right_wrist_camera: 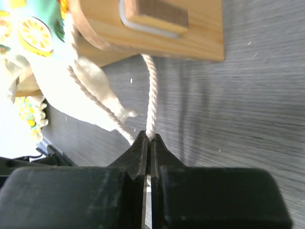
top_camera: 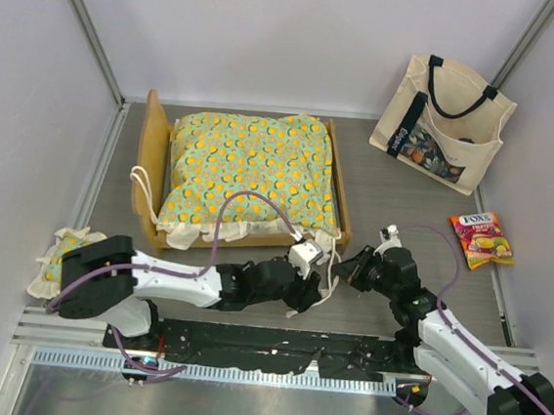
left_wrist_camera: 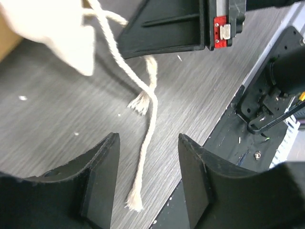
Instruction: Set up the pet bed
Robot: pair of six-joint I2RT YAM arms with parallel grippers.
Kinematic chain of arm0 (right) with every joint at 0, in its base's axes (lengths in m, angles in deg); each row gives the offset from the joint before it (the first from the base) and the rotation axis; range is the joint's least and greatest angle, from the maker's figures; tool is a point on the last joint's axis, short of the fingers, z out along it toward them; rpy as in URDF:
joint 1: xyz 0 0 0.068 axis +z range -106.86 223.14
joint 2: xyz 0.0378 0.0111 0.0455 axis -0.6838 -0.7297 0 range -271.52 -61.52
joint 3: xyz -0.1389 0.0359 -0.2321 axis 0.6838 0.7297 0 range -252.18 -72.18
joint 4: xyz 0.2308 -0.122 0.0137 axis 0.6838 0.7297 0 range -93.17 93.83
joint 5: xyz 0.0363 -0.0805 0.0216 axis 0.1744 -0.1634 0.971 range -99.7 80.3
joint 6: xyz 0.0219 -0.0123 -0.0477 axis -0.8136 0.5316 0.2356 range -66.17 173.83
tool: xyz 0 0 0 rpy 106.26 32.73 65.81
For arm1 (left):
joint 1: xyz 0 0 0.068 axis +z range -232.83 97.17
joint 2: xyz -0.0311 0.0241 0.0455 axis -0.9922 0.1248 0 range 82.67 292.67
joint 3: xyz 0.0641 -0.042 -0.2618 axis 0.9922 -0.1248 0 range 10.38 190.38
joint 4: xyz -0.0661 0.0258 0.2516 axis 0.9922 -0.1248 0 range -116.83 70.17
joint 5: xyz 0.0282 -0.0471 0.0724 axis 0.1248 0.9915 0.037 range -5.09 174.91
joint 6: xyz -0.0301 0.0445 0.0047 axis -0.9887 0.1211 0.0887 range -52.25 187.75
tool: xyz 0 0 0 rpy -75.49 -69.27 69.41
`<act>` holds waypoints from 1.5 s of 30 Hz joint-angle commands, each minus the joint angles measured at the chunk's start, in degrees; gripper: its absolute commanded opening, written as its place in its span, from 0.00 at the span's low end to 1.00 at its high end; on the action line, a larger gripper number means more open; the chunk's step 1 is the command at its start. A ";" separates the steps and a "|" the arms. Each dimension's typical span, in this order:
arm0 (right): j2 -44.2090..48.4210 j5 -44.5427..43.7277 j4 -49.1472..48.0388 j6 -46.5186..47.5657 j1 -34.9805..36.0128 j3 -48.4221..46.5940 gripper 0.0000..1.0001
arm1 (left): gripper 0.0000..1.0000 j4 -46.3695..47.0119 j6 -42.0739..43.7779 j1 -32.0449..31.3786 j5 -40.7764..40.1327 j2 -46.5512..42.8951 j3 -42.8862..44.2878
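Observation:
The light-wood pet bed frame (top_camera: pixel 150 156) stands at centre left with the green orange-print mattress cushion (top_camera: pixel 251 171) lying in it. Cream tie cords hang off its near right corner. My right gripper (right_wrist_camera: pixel 150 137) is shut on one tie cord (right_wrist_camera: pixel 151 90) that runs under the frame's corner (right_wrist_camera: pixel 190 40); it also shows in the top view (top_camera: pixel 354 270). My left gripper (left_wrist_camera: pixel 147 143) is open above a loose cord end (left_wrist_camera: pixel 143 157) on the table, just left of the right gripper, and shows in the top view (top_camera: pixel 321 282).
A small matching ruffled pillow (top_camera: pixel 61 255) lies at the near left by the left arm. A cream tote bag (top_camera: pixel 442 120) leans at the back right. A candy packet (top_camera: pixel 482 239) lies at the right. Black rail (top_camera: pixel 273 349) runs along the near edge.

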 commanded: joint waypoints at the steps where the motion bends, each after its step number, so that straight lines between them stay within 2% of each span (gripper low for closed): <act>1: 3.95 -8.28 14.25 4.64 0.43 -4.59 0.01 | 0.61 -10.59 3.69 0.90 -10.32 -8.80 2.64; 3: 4.30 -9.59 19.32 5.96 0.61 -5.47 0.01 | 0.66 -15.15 4.83 2.12 -15.49 -9.70 5.36; 5: 5.44 -9.51 22.33 5.62 1.05 -6.35 0.01 | 0.70 -16.67 6.41 4.14 -15.44 -8.83 7.30; 9: 7.02 -11.35 27.87 3.94 3.59 -8.81 0.01 | 0.67 -17.81 5.98 10.55 -7.46 -3.04 14.23; 14: 6.33 -13.46 32.27 2.19 7.28 -12.41 0.01 | 0.62 -18.43 5.54 12.93 -1.38 6.71 22.15; 17: 4.31 -14.96 34.03 1.66 10.53 -14.61 0.01 | 0.55 -19.48 5.36 14.69 1.78 10.24 28.12; 19: 2.38 -18.64 35.61 1.74 12.72 -16.20 0.01 | 0.48 -19.48 5.02 15.31 3.62 12.18 29.19; 20: 2.11 -18.74 36.06 1.57 13.43 -16.46 0.01 | 0.43 -19.48 4.75 16.01 3.72 12.62 29.63; 21: 1.84 -18.83 36.15 1.22 13.87 -16.64 0.01 | 0.33 -18.96 4.57 16.54 3.90 12.97 29.81; 23: 1.75 -19.18 35.89 0.25 15.28 -16.55 0.01 | 0.26 -17.39 4.05 17.85 4.60 12.80 29.98; 24: 1.75 -19.27 35.88 -0.10 15.63 -16.46 0.01 | 0.17 -16.77 4.05 18.38 5.04 12.62 30.16; 32: 1.23 -19.97 35.89 -1.33 16.95 -15.94 0.01 | 0.00 -13.34 2.64 20.93 6.45 13.67 32.53; 35: 0.79 -19.53 34.66 -1.68 17.04 -15.24 0.01 | 0.00 -7.47 0.28 21.46 6.01 14.72 30.87; 38: 0.44 -19.44 33.87 -2.12 17.13 -14.44 0.01 | 0.04 -4.81 -1.31 21.46 7.85 16.74 31.39; 41: 0.87 -19.09 33.34 -2.56 17.31 -13.83 0.01 | 0.13 -3.06 -1.58 21.46 11.01 18.24 30.78; 44: 1.31 -19.35 34.30 -2.82 17.57 -13.83 0.01 | 0.15 -0.42 -2.54 21.46 11.99 18.95 28.59; 45: 1.40 -19.62 34.82 -3.00 17.57 -14.09 0.01 | 0.19 0.20 -2.81 21.38 11.99 18.69 27.97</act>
